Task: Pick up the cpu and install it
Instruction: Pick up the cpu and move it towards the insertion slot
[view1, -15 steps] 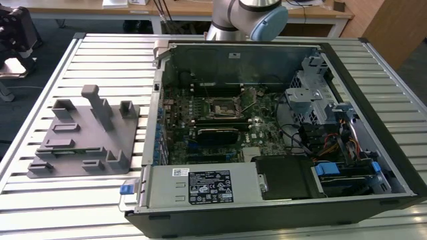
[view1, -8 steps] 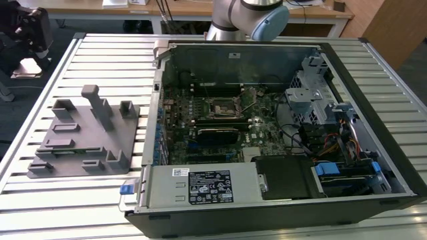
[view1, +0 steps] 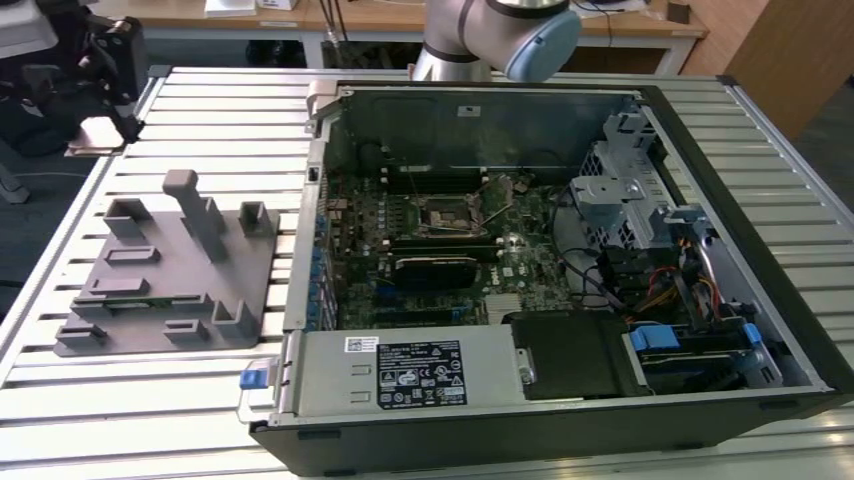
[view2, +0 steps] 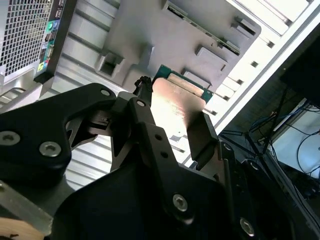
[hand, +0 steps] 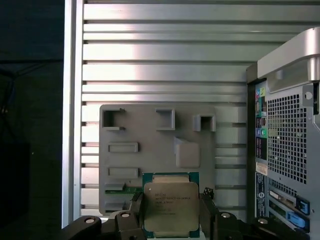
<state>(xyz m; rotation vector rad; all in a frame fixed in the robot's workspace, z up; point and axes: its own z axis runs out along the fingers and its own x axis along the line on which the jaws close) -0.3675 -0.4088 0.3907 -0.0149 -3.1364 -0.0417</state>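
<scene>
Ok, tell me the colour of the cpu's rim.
Green, around the pale silver top of the cpu; clearest in the first wrist view.

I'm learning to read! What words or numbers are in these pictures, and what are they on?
Nothing reads clearly enough to quote.
On the cpu, first wrist view: lines of dark print, too small.
On the grey box, exterior view: a black-and-white label, too small.
On the computer case, first wrist view: a white sticker, blurred.
</scene>
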